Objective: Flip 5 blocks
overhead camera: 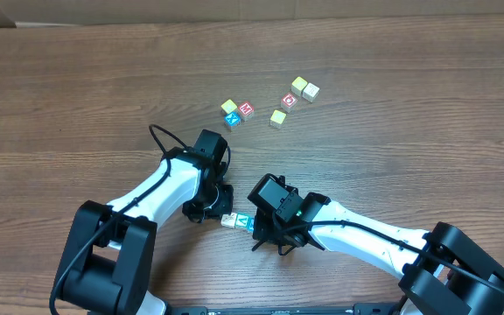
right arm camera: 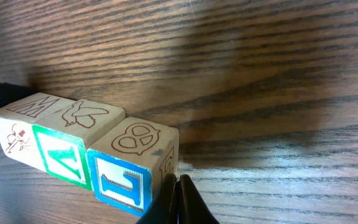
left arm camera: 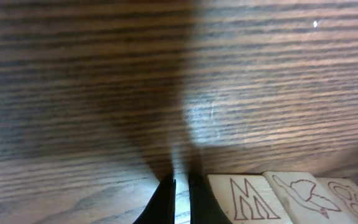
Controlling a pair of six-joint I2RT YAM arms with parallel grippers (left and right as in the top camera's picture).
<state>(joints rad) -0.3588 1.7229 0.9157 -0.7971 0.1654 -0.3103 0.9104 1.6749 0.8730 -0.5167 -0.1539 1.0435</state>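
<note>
Closed jaws flanking blocks (overhead camera: 237,220), left arm (overhead camera: 160,188), right arm (overhead camera: 357,232) bent inward

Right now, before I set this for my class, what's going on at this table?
Two robot arms flank a row of three small wooden alphabet cubes on the brown wooden table. The left gripper, shut, sits at the row's M end; the right gripper, shut, sits at the blue-framed I end. Neither holds a cube. Seven more cubes lie scattered farther out.
</note>
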